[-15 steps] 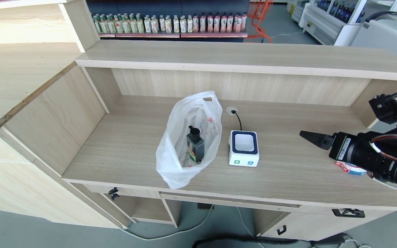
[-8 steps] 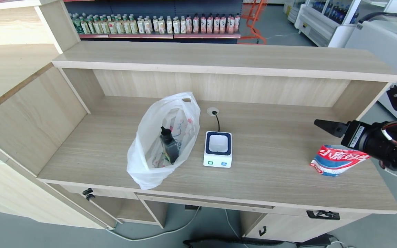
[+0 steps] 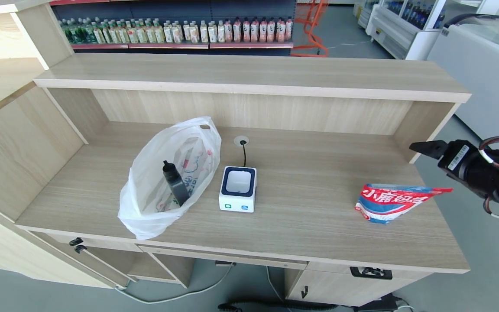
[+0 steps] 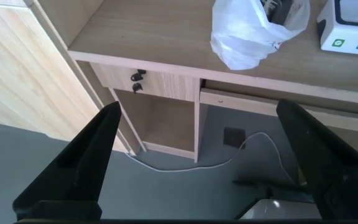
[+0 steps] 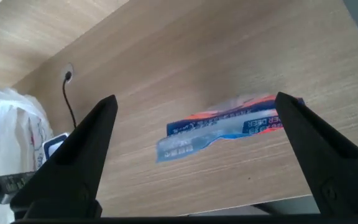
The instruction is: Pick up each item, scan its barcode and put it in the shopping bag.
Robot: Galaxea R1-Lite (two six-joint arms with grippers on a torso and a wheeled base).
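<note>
A red, white and blue snack pouch [image 3: 391,201] lies flat on the right part of the wooden counter [image 3: 301,216]; the right wrist view has the pouch [image 5: 229,124] between its fingers, farther off. My right gripper [image 5: 197,155] hangs open above and to the right of the pouch, off the counter's right end, holding nothing; one of its fingertips [image 3: 420,147] juts in from the right of the head view. A white shopping bag [image 3: 169,173] stands open at the left with a dark bottle [image 3: 176,182] inside. The white scanner [image 3: 237,188] sits beside the bag. My left gripper [image 4: 204,162] is open, low in front of the counter.
A raised shelf and back wall [image 3: 249,108] close the counter's far side, with side panels at both ends. A black cable [image 3: 244,151] runs from the scanner to a hole in the counter. Drawers and a floor cable [image 4: 191,165] lie under the front edge.
The head camera has swung right, so everything has shifted left in the picture. My right gripper has drawn back rightward off the counter, uncovering the snack pouch.
</note>
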